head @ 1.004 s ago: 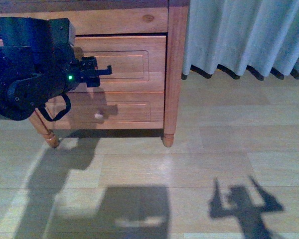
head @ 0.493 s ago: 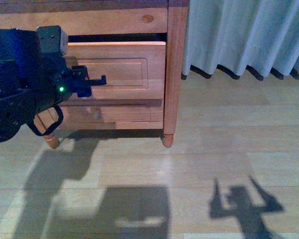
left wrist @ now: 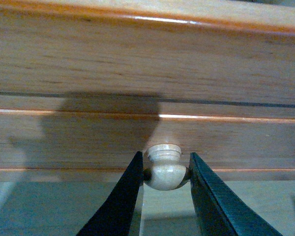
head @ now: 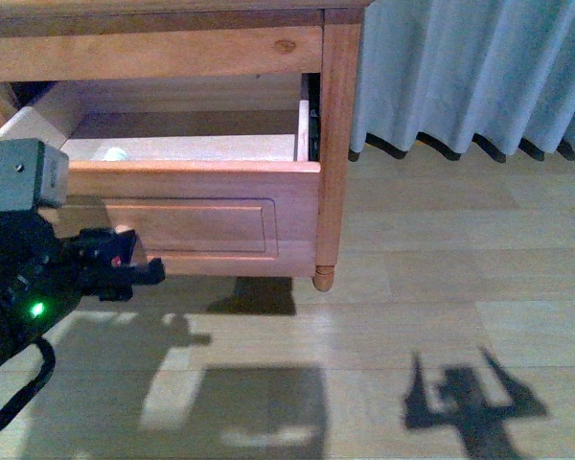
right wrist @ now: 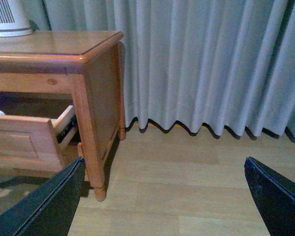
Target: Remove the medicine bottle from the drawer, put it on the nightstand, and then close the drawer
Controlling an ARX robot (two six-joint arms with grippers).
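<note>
1. The medicine bottle (head: 115, 153) is showing as a tiny white capped cylinder. Only its upper part is peeking over the drawer front, so I cannot tell whether it is upright.
2. The drawer (head: 201, 206) is standing wide open, showing a honey-brown framed panel face and a pale bare-wood interior. The bottle is sitting inside it, toward the left side.
3. The left end effector (left wrist: 165, 162) is clamping the drawer's round wooden knob (left wrist: 164, 172). In the left wrist view, its dark fingers (left wrist: 130, 196) are pressing against both sides of the knob.
4. Relative to that end effector, the bottle is lying up and beyond it, behind the front panel. The two are near each other and are not touching.
5. The nightstand (head: 337, 144) is rising above and behind the left end effector. Its corner post is running down to a short turned foot on the right.
6. A white ribbed appliance (right wrist: 5, 17) is standing on the nightstand top, far off to one side of the right end effector.
7. The pale wooden plank floor (head: 412, 287) is spreading out beneath both arms and carrying dark arm shadows (head: 470, 393).
8. A grey-blue pleated curtain (head: 479, 67) is hanging to the floor on the right of the nightstand.
9. The right end effector (right wrist: 163, 162) is holding its fingers spread wide with nothing between them. It is facing the curtain and the nightstand's side, well apart from the bottle and the drawer.
</note>
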